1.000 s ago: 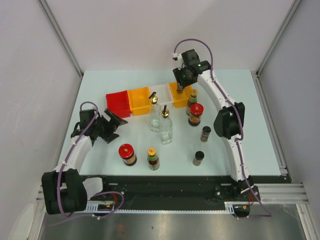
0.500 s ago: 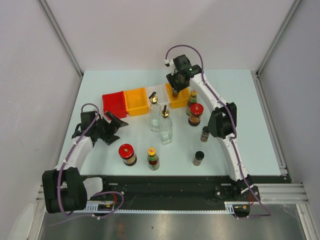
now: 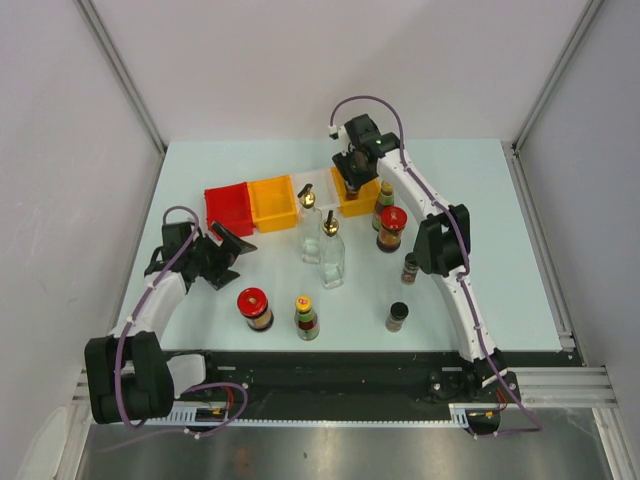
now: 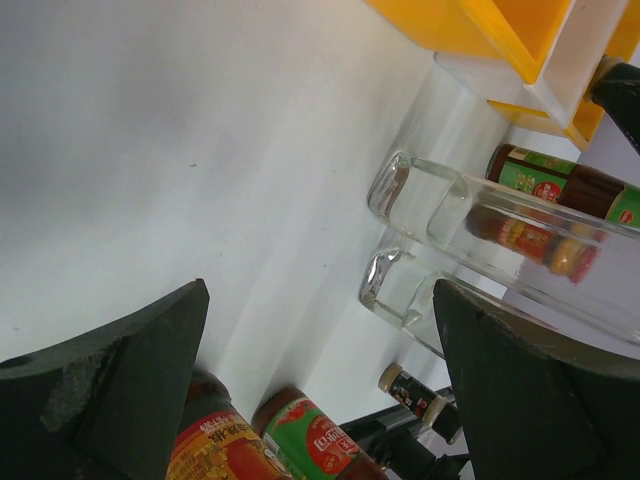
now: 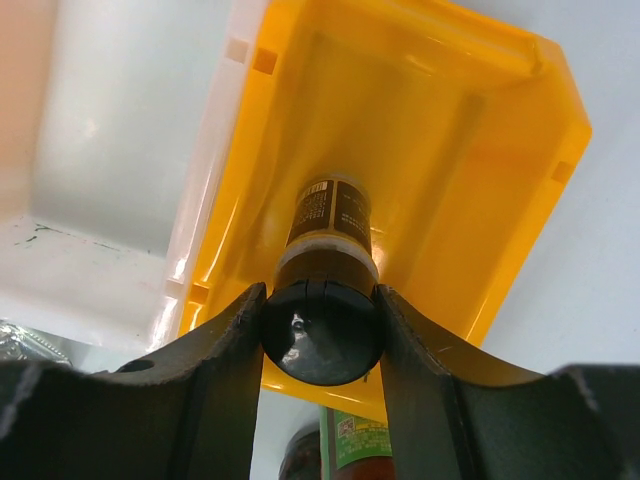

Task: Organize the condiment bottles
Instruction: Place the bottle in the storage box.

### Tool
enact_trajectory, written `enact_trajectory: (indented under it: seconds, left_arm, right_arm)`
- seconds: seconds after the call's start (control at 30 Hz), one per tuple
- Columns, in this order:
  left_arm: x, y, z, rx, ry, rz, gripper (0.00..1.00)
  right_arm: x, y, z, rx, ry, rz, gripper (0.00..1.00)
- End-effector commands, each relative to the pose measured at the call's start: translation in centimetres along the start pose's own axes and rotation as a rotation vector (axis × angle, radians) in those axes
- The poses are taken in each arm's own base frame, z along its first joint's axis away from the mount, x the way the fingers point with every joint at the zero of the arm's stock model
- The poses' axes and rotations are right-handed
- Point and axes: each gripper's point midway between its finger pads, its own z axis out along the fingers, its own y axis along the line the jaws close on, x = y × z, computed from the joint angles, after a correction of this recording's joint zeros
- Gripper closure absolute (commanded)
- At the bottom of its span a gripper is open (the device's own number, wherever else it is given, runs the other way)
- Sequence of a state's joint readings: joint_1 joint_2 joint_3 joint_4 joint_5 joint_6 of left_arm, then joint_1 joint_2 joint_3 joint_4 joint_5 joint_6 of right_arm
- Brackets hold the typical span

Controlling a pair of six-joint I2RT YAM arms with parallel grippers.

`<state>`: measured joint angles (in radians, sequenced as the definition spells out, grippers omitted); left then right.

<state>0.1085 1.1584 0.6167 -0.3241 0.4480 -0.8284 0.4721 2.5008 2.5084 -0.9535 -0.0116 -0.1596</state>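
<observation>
My right jaws are part closed on the black cap of a dark bottle (image 5: 329, 218). It hangs upright inside the far-right orange bin (image 5: 520, 180); I cannot tell if its base touches the bin floor. The white bin (image 5: 120, 130) sits against that bin's left wall.

Just in front of the bin, a yellow-capped sauce bottle (image 3: 385, 198) and a red-lidded jar (image 3: 391, 228) crowd close to my right arm. Two glass bottles (image 3: 321, 238) stand before the white bin, and two black-capped shakers (image 3: 411, 267) stand nearer me.

My left jaws are spread wide and empty, low over the surface (image 3: 490, 210) at the left. A second red-lidded jar (image 3: 255, 308) and a yellow-capped sauce bottle (image 3: 306, 318) stand near them.
</observation>
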Motion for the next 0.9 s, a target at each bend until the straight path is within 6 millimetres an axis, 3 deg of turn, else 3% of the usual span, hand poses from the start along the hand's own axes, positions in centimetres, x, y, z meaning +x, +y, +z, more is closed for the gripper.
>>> enact_trajectory:
  seconds: [0.0, 0.03, 0.1, 0.13, 0.23, 0.47, 0.63, 0.83, 0.87]
  left_arm:
    - [-0.1, -0.3, 0.1, 0.018, -0.005, 0.035, 0.00]
    - [-0.1, -0.3, 0.1, 0.018, -0.005, 0.035, 0.00]
    - [-0.2, -0.3, 0.1, 0.015, -0.007, 0.036, 0.00]
    - [-0.1, -0.3, 0.1, 0.016, -0.004, 0.036, 0.00]
    - [-0.1, -0.3, 0.1, 0.016, -0.003, 0.039, 0.00]
    - [-0.1, -0.2, 0.0, 0.015, -0.007, 0.040, 0.00]
    - [-0.1, -0.4, -0.2, 0.019, -0.008, 0.045, 0.00]
    - [0.0, -0.5, -0.4, 0.022, -0.009, 0.057, 0.00]
    - [-0.1, -0.6, -0.5, 0.023, -0.014, 0.059, 0.00]
  right_arm:
    - [-0.7, 0.0, -0.2, 0.009, -0.017, -0.021, 0.83]
    - [-0.9, 0.0, -0.3, 0.009, -0.025, -0.019, 0.69]
    - [-1.1, 0.0, -0.3, 0.009, -0.032, -0.016, 0.56]
    - [-1.4, 0.0, -0.4, 0.009, -0.043, -0.012, 0.41]
    - [-1.8, -0.1, -0.5, 0.015, -0.058, 0.000, 0.23]
    - [-3.7, -0.2, -1.6, 0.021, -0.128, 0.021, 0.12]
    - [-5.1, -0.7, -2.7, 0.053, -0.178, 0.035, 0.10]
    - [-7.8, -2.1, -5.7, 0.114, -0.278, 0.076, 0.07]
    - [-8.6, -3.0, -6.3, 0.156, -0.312, 0.093, 0.01]
